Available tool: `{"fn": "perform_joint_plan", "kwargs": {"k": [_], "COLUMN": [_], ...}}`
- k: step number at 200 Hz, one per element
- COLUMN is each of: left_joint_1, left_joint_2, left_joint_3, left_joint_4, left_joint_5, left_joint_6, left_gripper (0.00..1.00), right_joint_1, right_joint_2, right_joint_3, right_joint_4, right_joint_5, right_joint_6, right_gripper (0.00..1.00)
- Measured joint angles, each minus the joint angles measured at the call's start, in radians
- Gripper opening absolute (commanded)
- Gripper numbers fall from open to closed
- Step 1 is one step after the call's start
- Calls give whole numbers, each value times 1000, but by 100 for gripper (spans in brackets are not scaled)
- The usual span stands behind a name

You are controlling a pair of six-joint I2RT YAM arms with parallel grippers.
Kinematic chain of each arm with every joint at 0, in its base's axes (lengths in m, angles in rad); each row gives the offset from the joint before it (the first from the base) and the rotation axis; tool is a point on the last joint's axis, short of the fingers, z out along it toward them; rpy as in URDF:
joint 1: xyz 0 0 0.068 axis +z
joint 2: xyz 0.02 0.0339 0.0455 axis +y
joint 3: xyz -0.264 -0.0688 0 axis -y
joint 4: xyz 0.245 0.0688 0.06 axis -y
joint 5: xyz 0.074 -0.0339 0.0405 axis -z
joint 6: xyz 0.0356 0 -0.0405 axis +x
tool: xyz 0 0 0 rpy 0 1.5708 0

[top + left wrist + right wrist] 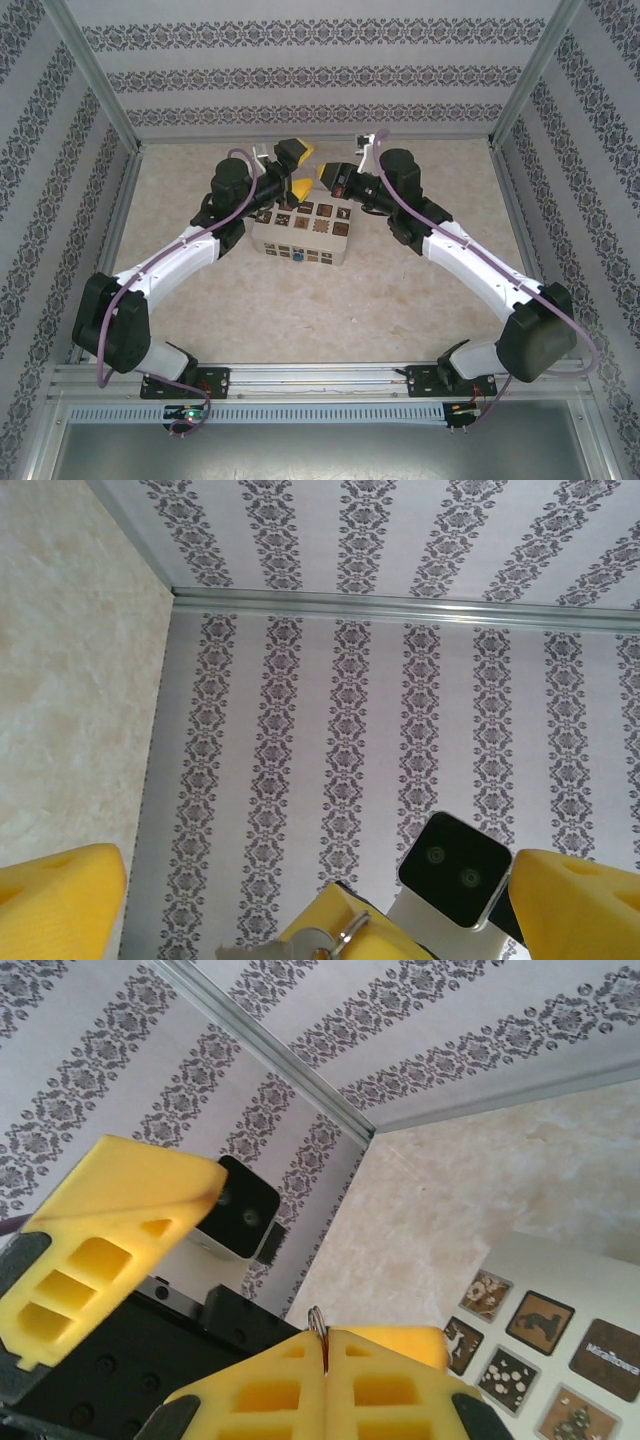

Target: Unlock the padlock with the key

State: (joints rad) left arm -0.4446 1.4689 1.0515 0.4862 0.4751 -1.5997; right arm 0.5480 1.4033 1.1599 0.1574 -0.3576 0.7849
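Padlock (299, 255) appears from the top camera as a tiny blue speck at the near edge of the cream box (300, 232) with brown tiles, its shackle too small to make out. Over the box's far side the left gripper (299, 170) stands spread wide, and the right gripper (330, 177), close beside it, is pressed together. From the left wrist, that arm's yellow fingers (62, 900) sit at the two lower corners. Low between them, the right gripper's closed tips pinch the key (338, 936), a thin grey metal sliver with a small ring. From the right wrist, the key pokes up from the seam of the pressed-together yellow pads (390, 1380) as a thin metal loop, with the box's tiles at lower right.
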Motion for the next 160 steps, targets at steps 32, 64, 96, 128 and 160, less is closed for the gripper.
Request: {"fn": "perform_joint_plan", "kwargs": {"k": [32,64,96,128,160], "left_joint_1": [-24,-35,-39,-39,-39], "left_joint_2": [16,28,28,29,28], "left_joint_3": [4,12,13,13,13], "left_joint_4": [40,53,55,54,52], "left_joint_5": [-13,-26,-44,-64,-91], "left_joint_6": [-32,-51,-60,-61,-62], "left_gripper": [89,82,75,69,64], "right_joint_1": [8,13,13,13,13], "right_joint_2": [22,34,34,34,30], "right_joint_3": [14,14,14,13,5], "right_joint_4": [21,20,20,19,19], "right_joint_5": [-1,-1,0,0,2], "right_joint_6": [6,6,6,5,5], "right_gripper": [0,0,0,0,0]}}
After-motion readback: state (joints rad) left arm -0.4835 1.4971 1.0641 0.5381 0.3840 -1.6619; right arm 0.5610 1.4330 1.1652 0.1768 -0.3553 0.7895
